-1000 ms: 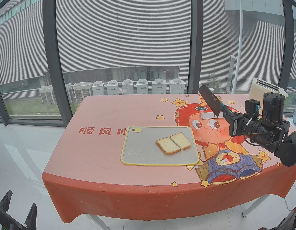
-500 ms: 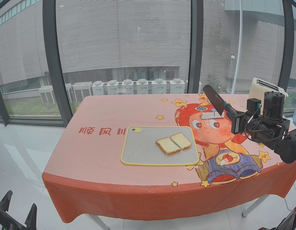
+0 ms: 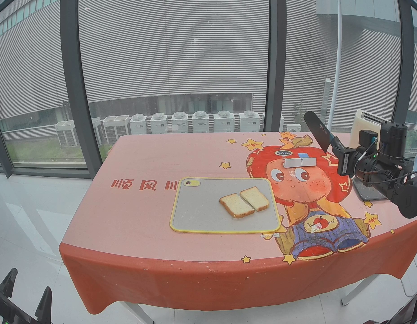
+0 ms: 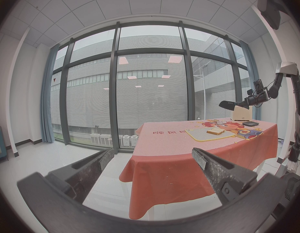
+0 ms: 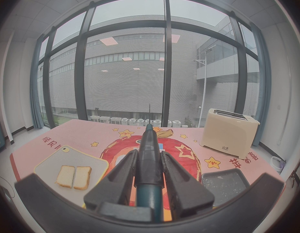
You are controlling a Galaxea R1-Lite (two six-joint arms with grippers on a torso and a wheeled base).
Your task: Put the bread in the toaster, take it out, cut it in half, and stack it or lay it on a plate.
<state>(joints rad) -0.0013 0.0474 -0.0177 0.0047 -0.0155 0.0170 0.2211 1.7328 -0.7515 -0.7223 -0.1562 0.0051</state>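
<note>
right gripper (image 3: 343, 162) clenched on the knife (image 3: 317, 130) handle, blade raised above the table's (image 3: 150, 158) right side; two bread halves (image 3: 236, 205) lie side by side on the board (image 3: 195, 210); left gripper (image 4: 152, 154) spread wide

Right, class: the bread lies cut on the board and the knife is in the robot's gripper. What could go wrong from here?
1. The knife, clamped in the right gripper with its blade raised over the table, could hit the toaster or dark tray nearby when put down.
2. The two bread halves lie close side by side on the cutting board; picking one up might drag or tear the other.
</note>
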